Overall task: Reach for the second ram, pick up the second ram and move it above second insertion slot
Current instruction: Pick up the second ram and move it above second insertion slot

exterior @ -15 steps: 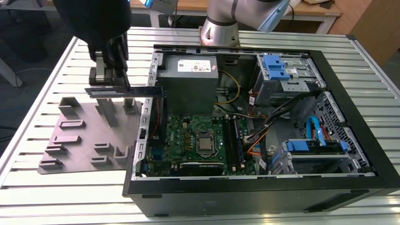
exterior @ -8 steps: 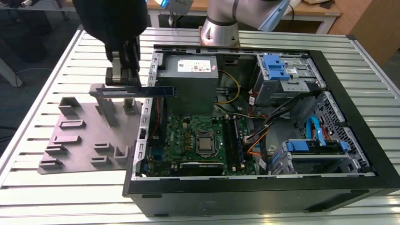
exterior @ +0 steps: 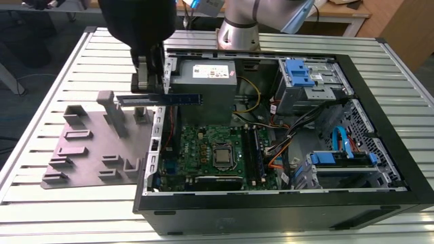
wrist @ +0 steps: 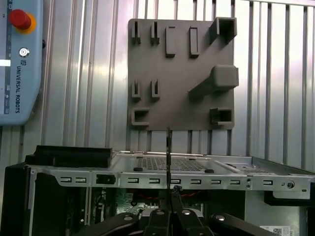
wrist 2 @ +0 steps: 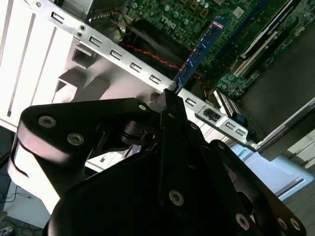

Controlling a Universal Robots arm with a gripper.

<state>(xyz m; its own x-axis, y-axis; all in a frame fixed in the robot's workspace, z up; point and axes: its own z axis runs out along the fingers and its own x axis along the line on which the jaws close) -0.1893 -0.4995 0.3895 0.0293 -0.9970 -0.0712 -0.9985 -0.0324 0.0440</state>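
- My claw (exterior: pixel 150 90) is pinching the memory stick (exterior: pixel 162 98). In the second wrist view its fingers (wrist 2: pixel 172 113) press together near the middle of the stick.
- The memory stick hangs level in the air, clear of everything. In the exterior view it crosses above the side wall of the computer case (exterior: pixel 154 152).
- In that view the grey holder (exterior: pixel 95 147) lies on the table (exterior: pixel 40 193) at 8 o'clock from the stick, just outside the case.
- The motherboard (exterior: pixel 203 152) sits at 5 o'clock from the stick, with the processor socket (exterior: pixel 224 155) in its middle.
- The memory slots (exterior: pixel 257 152) run at 3 o'clock from the socket, well apart from the stick.
- The power supply (exterior: pixel 207 76) sits beyond, at 2 o'clock from the stick.
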